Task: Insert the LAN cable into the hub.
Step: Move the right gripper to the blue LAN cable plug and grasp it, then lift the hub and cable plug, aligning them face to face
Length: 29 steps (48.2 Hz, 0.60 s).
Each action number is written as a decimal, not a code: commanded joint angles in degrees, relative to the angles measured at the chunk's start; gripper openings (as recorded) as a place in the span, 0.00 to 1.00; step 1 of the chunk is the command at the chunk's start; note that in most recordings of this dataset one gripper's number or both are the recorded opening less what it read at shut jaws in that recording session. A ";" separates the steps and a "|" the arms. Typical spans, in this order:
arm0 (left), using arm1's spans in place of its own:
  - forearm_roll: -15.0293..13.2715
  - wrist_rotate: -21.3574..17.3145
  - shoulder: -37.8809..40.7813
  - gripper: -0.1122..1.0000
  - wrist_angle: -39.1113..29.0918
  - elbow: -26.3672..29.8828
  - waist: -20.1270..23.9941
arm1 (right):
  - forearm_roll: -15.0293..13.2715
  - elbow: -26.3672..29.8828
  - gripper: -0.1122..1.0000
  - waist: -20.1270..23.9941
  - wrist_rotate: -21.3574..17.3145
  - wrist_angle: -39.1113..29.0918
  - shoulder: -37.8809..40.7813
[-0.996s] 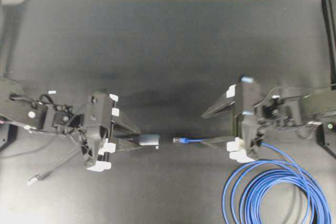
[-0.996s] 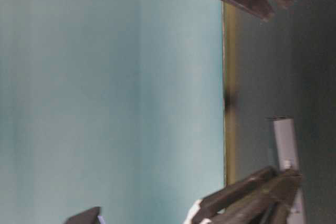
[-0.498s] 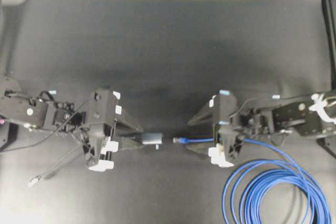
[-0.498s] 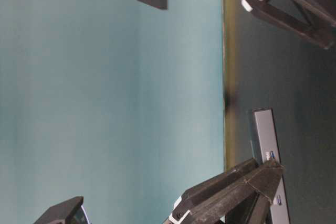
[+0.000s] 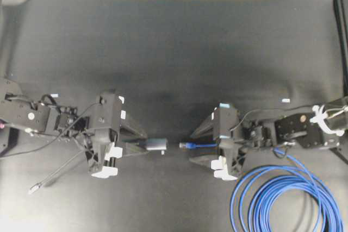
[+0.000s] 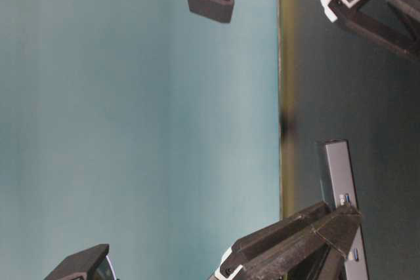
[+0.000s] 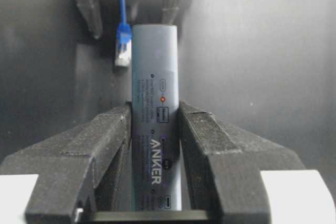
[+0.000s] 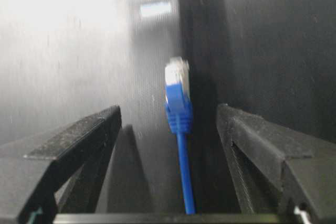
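Left jaws (image 7: 155, 145) clamped on the hub (image 7: 155, 114), one finger flat against each long side. Right jaws (image 8: 173, 145) apart, straddling the LAN cable (image 8: 181, 177) without touching it; clear gap on both sides of the cord.

Hub is held above the tabletop (image 5: 174, 42), long axis left-right in the overhead view, free end (image 5: 156, 144) sticking out past the left fingertips toward the right arm. Its thin grey cord (image 5: 57, 169) trails back under the left arm to a small silver plug (image 5: 33, 188) near the front-left edge.

Cable plug (image 5: 186, 145) lies on the tabletop, tip pointing at the hub's free end, axis roughly in line with the hub. Small gap between plug and hub in the overhead view. In the left wrist view the plug (image 7: 123, 45) sits slightly off to one side of the hub's end face, not centred on it.

Rest of the cable runs back under the right arm into a loose coil (image 5: 283, 199) at front-right, near the tabletop edge. Behind both arms, the tabletop is open to the back edge.
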<state>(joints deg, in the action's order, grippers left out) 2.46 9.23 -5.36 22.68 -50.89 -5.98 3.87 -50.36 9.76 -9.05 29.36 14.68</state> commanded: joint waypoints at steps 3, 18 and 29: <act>0.09 0.09 -0.88 0.35 0.26 1.05 -0.18 | 0.09 0.62 0.71 0.62 0.26 -1.32 1.32; 0.09 0.09 -0.88 0.35 0.26 1.05 -0.26 | 0.18 0.44 0.43 1.23 0.18 -7.12 1.05; 0.09 0.09 -0.88 0.35 -0.44 0.88 -0.26 | 0.09 0.09 0.24 1.32 0.09 -8.79 -0.09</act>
<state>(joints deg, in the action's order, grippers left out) 2.46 9.23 -5.36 22.41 -50.98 -6.15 4.22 -49.57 9.23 -8.96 22.06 14.33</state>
